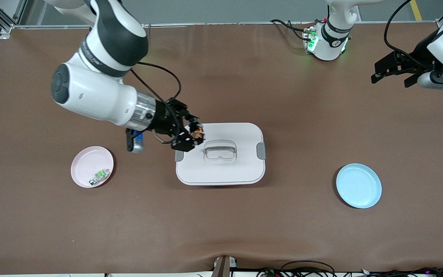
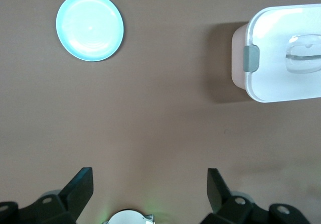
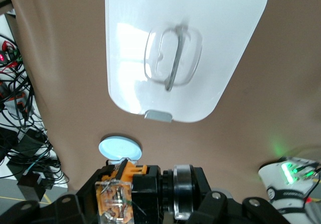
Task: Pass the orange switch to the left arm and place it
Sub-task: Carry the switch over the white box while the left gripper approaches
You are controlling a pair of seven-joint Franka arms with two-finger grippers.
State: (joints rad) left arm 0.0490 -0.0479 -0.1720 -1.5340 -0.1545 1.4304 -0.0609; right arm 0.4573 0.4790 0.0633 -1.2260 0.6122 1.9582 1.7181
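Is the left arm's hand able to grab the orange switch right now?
Probably not yet. The left hand waits open at its end of the table, while the right hand holds the orange switch over the box edge.

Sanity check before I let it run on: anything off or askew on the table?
Nothing stands out. The right gripper holds the orange switch over the box edge; the box lid sits flat and latched. The left gripper waits open.
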